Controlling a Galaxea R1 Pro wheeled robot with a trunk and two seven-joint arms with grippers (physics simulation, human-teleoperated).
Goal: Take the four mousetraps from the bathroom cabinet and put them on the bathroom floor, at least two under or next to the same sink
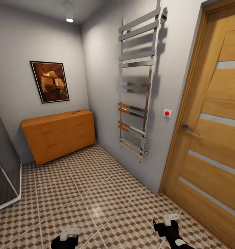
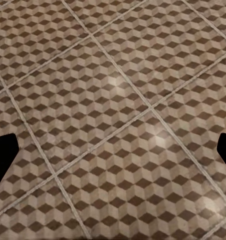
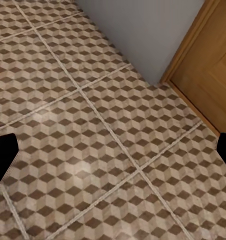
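Cabinet [image 1: 58,135] far left against the back wall, drawers shut; small dark items on top, possibly traps, too small to tell. Left gripper [image 1: 67,238] and right gripper [image 1: 169,224] low, spread open, empty. Risks on approach: clipping shower glass [image 1: 5,162] left, towel rail [image 1: 136,90] right.

cabinet [image 1: 58,135]: orange-brown wood, plain fronts.
bathroom floor [image 1: 96,193]: square tiles printed with small brown, beige and white cubes; pale grout lines.
walls [image 1: 17,45]: flat light grey.
door [image 1: 214,138]: honey-toned wood grain with pale grey slanted stripes; grey handle.
towel rail [image 1: 136,83]: shiny silver, lower bars reflecting orange.
picture [image 1: 50,81]: dark frame, brown and amber scene.
wall button [image 1: 167,113]: white plate, red dot.
left gripper [image 1: 67,238]: black with white part.
right gripper [image 1: 169,226]: black with white part.
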